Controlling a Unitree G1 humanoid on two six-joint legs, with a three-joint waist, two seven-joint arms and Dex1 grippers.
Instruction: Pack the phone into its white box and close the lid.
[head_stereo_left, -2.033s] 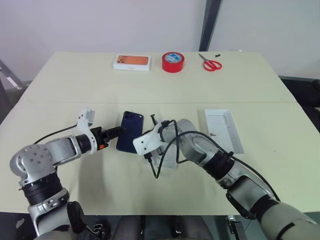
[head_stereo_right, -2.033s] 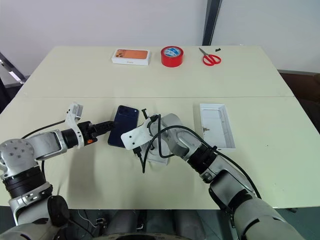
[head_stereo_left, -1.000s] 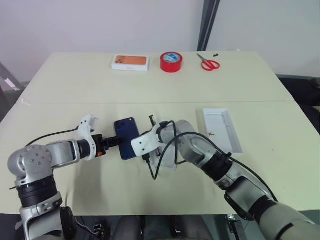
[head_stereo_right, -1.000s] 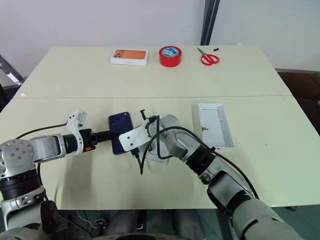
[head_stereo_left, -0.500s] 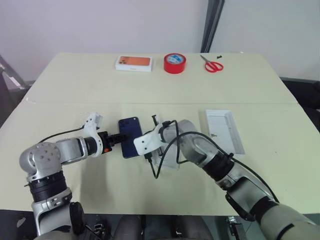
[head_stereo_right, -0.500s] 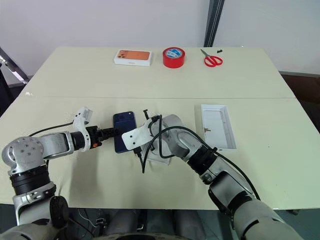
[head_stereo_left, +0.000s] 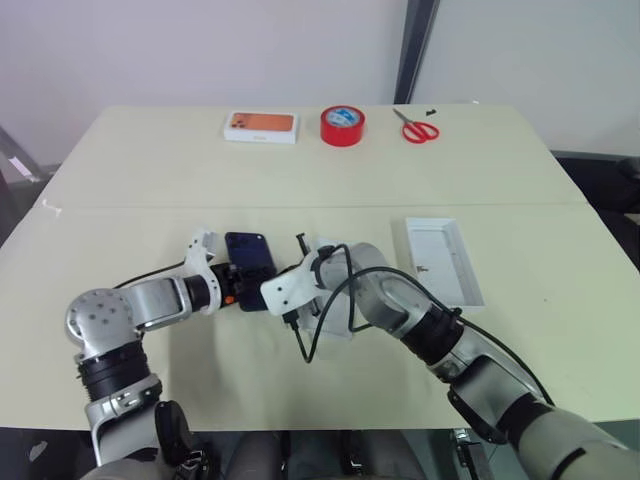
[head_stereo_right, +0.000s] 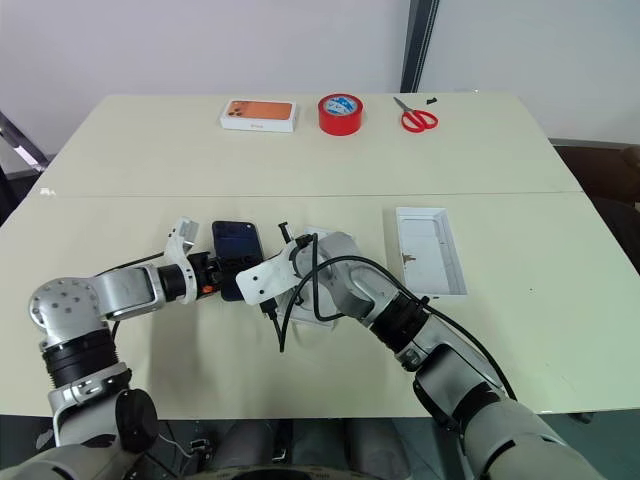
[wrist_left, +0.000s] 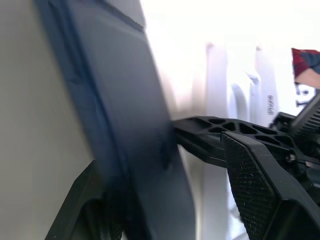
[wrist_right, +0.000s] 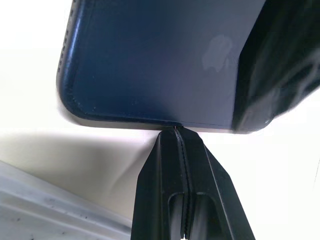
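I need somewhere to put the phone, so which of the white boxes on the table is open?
The white box on the robot's right is an open tray; the box with an orange picture at the far edge is closed.

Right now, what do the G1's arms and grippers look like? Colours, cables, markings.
Both arms have silver-grey rounded shells with black joint rings. The left gripper has black fingers with textured pads and truss-like cutouts, an orange band behind them and a white wrist bracket. The right gripper has black fingers, a white wrist plate and looping black cables. No printed markings are legible.

phone (wrist_right: 150, 60): glossy navy | white box (head_stereo_right: 431, 249): matt cardboard | table (head_stereo_right: 560, 290): matt cream
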